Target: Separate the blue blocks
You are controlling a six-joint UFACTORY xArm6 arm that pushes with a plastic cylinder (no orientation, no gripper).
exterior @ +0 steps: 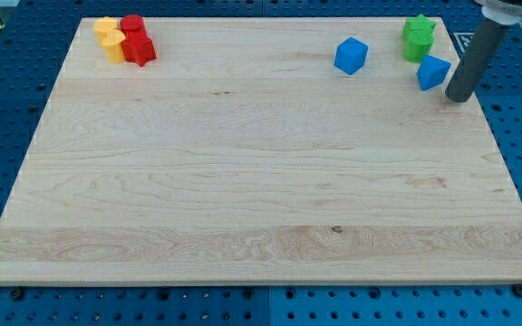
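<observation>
Wooden tabletop (243, 199): blue cube (351, 55) at 1 o'clock, blue block (433, 71) at 2 o'clock, already apart w/ a gap. No pincer on this rig, just my tip (458, 97) immediately right of blue block; more spread likely still needed

text: none legible | labels: none | numbers: none | signs: none

My tip (458, 97) sits just right of one block (433, 71).

The arm shows only at the view's top right: a smooth, straight, dark grey rod, round in section, matte, with no markings. A paler grey collar caps it at the frame's edge. My tip (458, 98) ends blunt.
</observation>
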